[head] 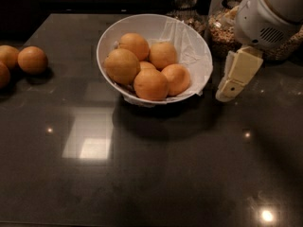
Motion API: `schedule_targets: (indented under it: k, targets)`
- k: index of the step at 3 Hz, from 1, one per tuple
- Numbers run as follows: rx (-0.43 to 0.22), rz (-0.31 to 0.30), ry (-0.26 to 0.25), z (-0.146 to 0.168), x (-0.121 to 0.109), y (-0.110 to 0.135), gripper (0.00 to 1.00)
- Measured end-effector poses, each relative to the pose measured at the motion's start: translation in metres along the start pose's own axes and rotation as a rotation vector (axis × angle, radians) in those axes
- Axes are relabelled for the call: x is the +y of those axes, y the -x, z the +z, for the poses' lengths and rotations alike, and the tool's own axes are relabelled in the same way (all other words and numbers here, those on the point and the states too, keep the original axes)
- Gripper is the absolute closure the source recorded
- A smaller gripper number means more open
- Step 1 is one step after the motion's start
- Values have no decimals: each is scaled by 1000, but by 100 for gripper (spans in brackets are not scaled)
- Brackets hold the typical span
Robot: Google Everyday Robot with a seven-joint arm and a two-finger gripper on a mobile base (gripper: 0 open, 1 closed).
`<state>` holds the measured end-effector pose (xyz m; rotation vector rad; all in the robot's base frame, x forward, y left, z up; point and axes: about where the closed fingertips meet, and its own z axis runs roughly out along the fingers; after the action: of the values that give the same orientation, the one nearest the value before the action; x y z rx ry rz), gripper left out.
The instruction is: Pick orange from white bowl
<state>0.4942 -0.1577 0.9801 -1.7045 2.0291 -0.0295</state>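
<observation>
White bowl point(156, 22) holds the orange point(121, 65); my gripper point(227, 93) hangs just right of its rim, how wide I cannot tell.

A: How is the table point(156, 183) finished?
B: Dark, smooth and glossy; lamps are mirrored in it. The white bowl point(108, 38) is smooth, lined with crumpled paper point(191, 46).
A: And the orange point(122, 66)?
B: Matt, dimpled skin is seen. The gripper point(230, 86), just right of the bowl, appears made of smooth cream plastic.
</observation>
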Motion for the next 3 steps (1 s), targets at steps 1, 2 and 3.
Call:
schedule_targets:
  k: [1, 2, 3]
  targets:
    - [-82, -46, 13, 16, -11, 39, 0]
    - [-82, -46, 13, 16, -11, 39, 0]
    - [-149, -27, 17, 31, -9, 55, 0]
